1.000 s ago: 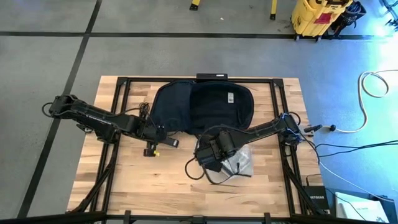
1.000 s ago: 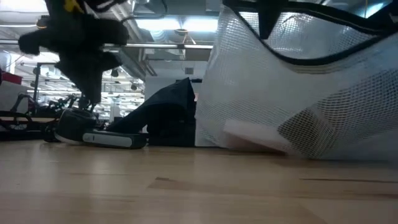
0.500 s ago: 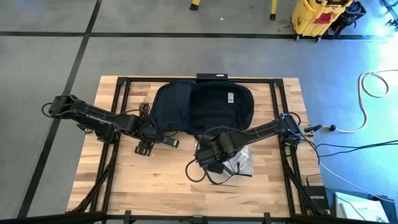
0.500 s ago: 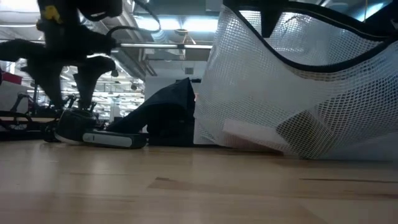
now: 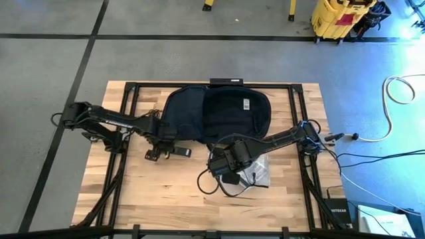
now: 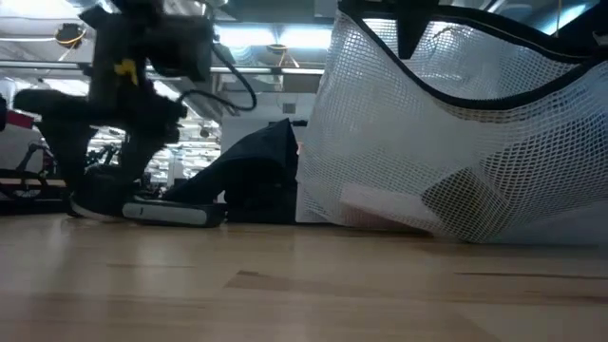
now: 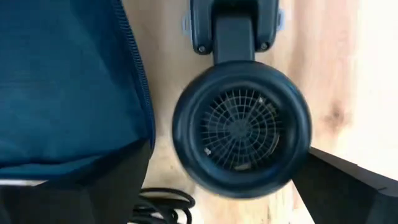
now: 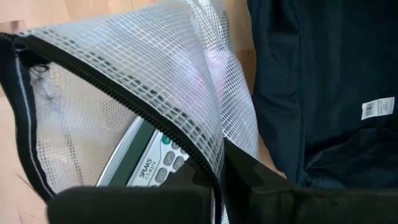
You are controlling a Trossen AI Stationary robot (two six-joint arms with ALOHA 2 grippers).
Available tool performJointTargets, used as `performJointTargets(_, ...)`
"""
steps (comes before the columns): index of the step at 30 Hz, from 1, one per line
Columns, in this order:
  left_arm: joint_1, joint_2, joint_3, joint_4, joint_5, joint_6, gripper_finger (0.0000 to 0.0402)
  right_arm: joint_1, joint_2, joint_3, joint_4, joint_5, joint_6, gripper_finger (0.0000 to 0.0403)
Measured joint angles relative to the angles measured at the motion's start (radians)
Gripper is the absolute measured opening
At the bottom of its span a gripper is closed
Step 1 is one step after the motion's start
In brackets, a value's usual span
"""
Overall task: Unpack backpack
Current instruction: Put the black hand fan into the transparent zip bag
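Clear mesh pouch [image 8: 124, 81] with black zipper edge fills most of view, hanging over wooden table [image 8: 18, 12]. Inside pouch, calculator [image 8: 146, 165] with grey-green body, white and green keys, small lettering on face. Dark navy backpack [image 8: 323, 74] lies beside pouch, touching its edge. White barcode label [image 8: 378, 107] on backpack fabric. Right gripper's dark fingers [image 8: 261, 186] at frame edge, closed on pouch's zipper edge.

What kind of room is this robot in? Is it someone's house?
Probably not a house; it looks like a workshop or lab. The wooden table stands on a grey concrete floor, with a yellow cart nearby, loose cables, and bare ceiling pipes.
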Motion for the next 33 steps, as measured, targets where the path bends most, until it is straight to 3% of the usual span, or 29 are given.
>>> performJointTargets(9, 0.039, 0.010, 0.006, 0.084, 0.125, -0.033, 0.0357, 0.000, 0.000, 0.000, 0.001, -0.006, 0.002, 0.0000)
performJointTargets(20, 0.012, 0.010, -0.003, 0.143, 0.099, -0.033, 0.0357, 0.000, 0.000, 0.000, 0.000, -0.016, -0.022, 0.0000)
performJointTargets(33, 0.005, 0.017, -0.003, 0.093, 0.045, -0.086, 0.0353, 0.000, 0.000, 0.000, 0.000, -0.024, -0.039, 0.0000)
